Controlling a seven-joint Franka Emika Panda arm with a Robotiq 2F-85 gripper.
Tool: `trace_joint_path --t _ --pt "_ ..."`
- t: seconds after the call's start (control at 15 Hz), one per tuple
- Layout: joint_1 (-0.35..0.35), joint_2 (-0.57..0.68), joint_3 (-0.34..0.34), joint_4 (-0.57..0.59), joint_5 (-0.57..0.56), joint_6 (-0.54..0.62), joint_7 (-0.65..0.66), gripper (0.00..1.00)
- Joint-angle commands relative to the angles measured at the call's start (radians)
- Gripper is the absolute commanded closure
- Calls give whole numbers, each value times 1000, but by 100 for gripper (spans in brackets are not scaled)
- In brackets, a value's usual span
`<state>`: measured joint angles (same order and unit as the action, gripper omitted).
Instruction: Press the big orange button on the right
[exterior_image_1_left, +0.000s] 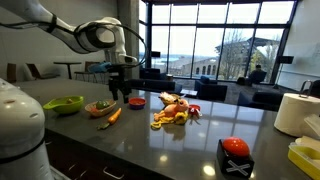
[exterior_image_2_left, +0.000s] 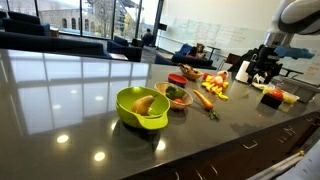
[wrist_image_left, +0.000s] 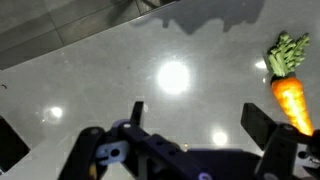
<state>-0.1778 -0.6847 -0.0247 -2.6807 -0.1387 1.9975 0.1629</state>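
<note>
The big orange button (exterior_image_1_left: 235, 147) is a domed red-orange cap on a small black box with a white X. It stands at the near right of the dark counter (exterior_image_1_left: 190, 140), and it also shows at the far end in an exterior view (exterior_image_2_left: 271, 95). My gripper (exterior_image_1_left: 122, 88) hangs above the counter far to the left of the button, over the spot between a carrot and the button. In the wrist view the gripper (wrist_image_left: 200, 120) is open and empty over bare counter. A corner of the button's black box shows at the left edge of the wrist view.
A carrot (wrist_image_left: 289, 98) lies to the right of the jaws and shows in an exterior view (exterior_image_1_left: 113, 116). A green bowl (exterior_image_1_left: 63, 104), a pile of toy food (exterior_image_1_left: 175, 111), a paper towel roll (exterior_image_1_left: 296, 113) and a yellow-green container (exterior_image_1_left: 305, 155) stand on the counter.
</note>
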Motion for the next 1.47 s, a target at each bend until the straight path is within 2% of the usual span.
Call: trace_joint_path --t 0.0,0.4,0.87,1.0,1.13,1.4 --pt "-44 76 -94 94 -27 1 -86 0" --pt "-119 140 -213 220 -110 17 -218 0" --pt "-167 265 -333 354 -165 111 -337 0" --pt "-173 315 -364 405 -162 138 -376 27" --pt "-177 378 -390 467 -151 161 -398 39" --pt "-184 496 -429 584 -125 182 -421 72"
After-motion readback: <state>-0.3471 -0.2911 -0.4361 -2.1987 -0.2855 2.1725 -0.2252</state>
